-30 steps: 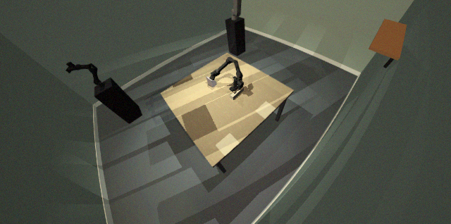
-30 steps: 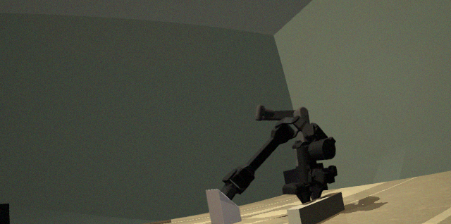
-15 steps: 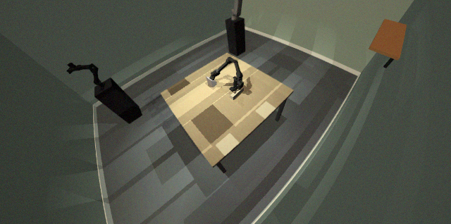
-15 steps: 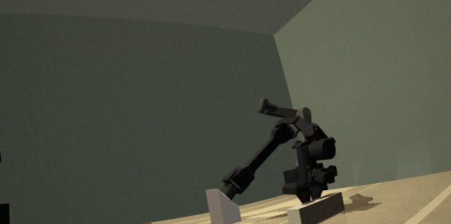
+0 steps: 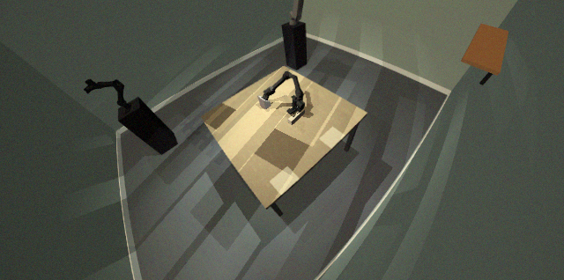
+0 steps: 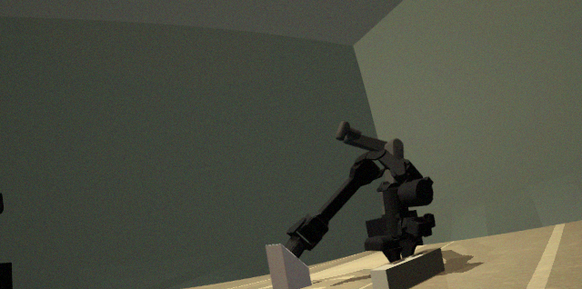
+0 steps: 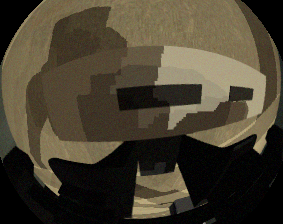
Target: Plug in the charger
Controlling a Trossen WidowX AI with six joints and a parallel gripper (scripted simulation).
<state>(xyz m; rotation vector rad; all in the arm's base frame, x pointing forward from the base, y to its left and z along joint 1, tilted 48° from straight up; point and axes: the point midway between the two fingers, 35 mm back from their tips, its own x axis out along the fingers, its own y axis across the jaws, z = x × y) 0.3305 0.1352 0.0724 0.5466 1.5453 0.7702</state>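
One end effector (image 6: pixel 297 245) grips the charger; power strip (image 6: pixel 273 266) directly below.
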